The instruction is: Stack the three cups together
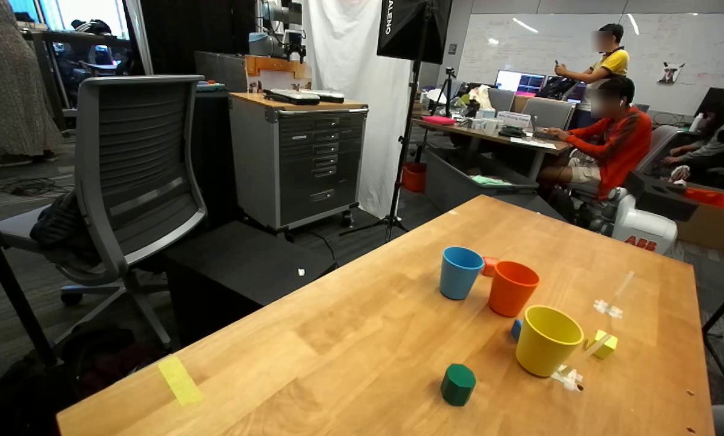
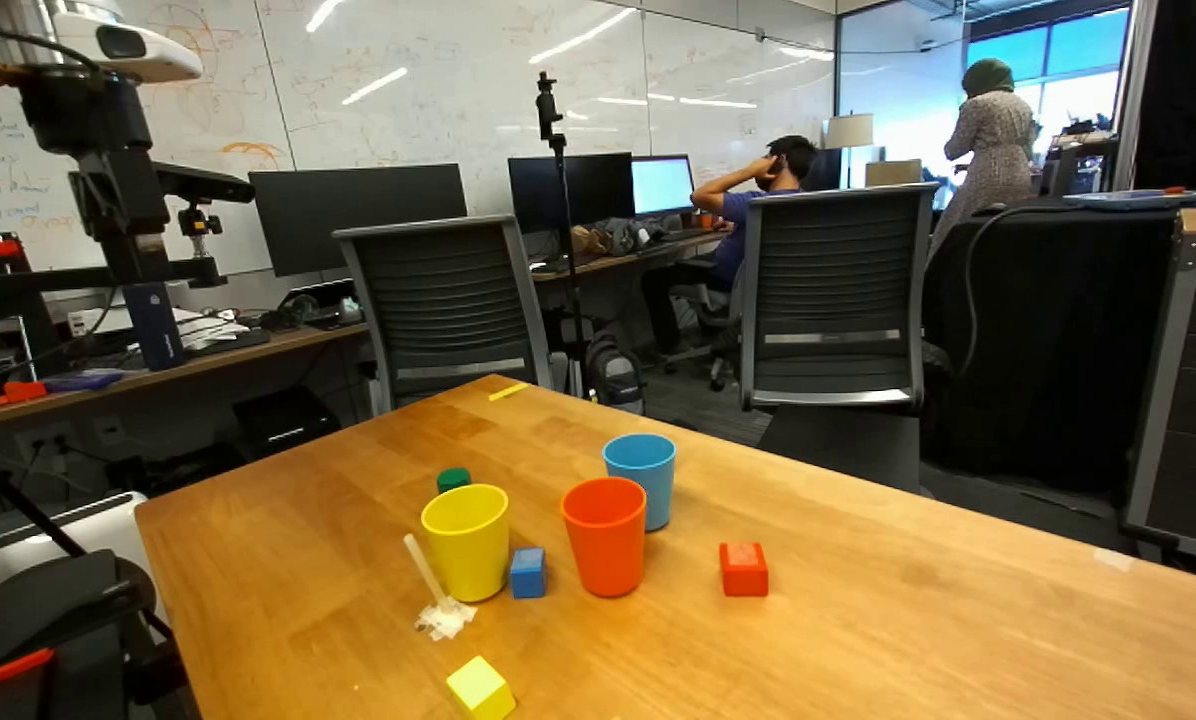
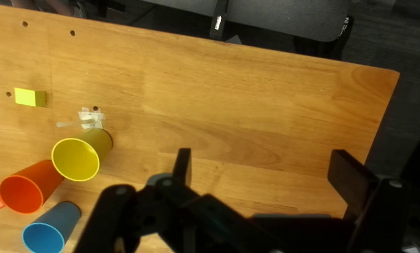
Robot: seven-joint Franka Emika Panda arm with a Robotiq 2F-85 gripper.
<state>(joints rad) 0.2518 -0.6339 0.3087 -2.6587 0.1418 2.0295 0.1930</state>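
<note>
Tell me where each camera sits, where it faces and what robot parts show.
In an exterior view: above the table, green block in front, facing drawers; I recognize none of this robot.
In an exterior view: above the table, yellow block in front, facing chairs; whether the machine upper left is this robot's, I cannot tell.
Wrist view: above the table, looking down, spread fingers in its lower half.
Both exterior views share the blue cup, orange cup and yellow cup, in reversed left-right order.
</note>
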